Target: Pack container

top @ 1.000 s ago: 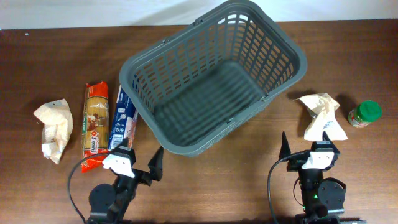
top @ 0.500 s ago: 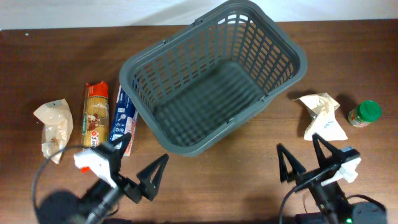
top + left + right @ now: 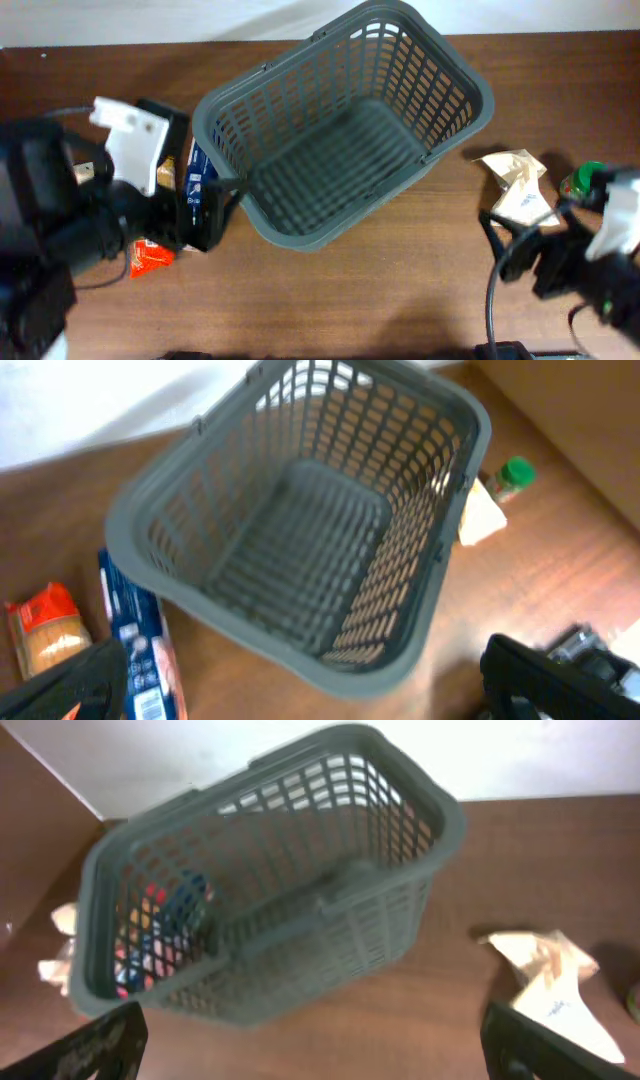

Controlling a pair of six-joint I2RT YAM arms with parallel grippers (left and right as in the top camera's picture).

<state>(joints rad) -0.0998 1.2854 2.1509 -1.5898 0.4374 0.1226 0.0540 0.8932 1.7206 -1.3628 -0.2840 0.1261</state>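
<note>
A lab-like test bench: plain wooden table [image 3: 380,300], blank white wall [image 3: 200,18], paper bag [image 3: 520,185] and green-lidded jar [image 3: 583,180] laid out.

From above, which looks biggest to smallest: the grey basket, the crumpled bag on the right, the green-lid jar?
1. grey basket
2. crumpled bag
3. green-lid jar, partly hidden but clearly the smallest

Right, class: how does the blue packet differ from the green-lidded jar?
The blue packet is long, flat and lies right beside the basket; the green-lidded jar is small, rounded and sits apart from it, past a paper bag. Both rest on the table.
</note>
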